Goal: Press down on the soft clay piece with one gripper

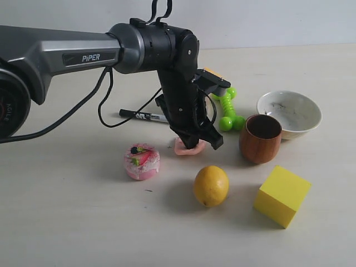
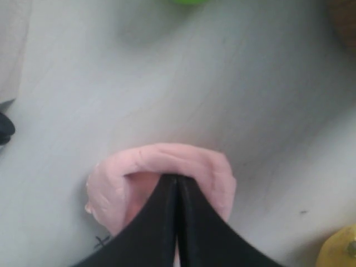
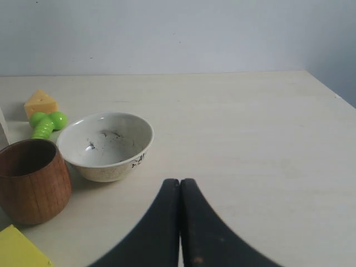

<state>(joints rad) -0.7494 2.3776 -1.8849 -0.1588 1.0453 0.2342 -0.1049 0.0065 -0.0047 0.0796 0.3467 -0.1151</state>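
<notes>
Grey arm (image 1: pixel 55 53) carries white "PiPER" lettering; print on black marker (image 1: pixel 142 115) too small to read. Salmon-pink soft clay piece (image 1: pixel 181 148) lies on counter (image 1: pixel 67 222) between cake toy (image 1: pixel 142 162) and wooden cup (image 1: pixel 260 138), with lemon (image 1: pixel 211 185) just in front. Left hand (image 2: pixel 177 181) points steeply down, fingers pressed together, tips sunk in dent of clay, gripping nothing. Right hand (image 3: pixel 179 183) also closed and empty, away from bowl (image 3: pixel 105 146).
</notes>
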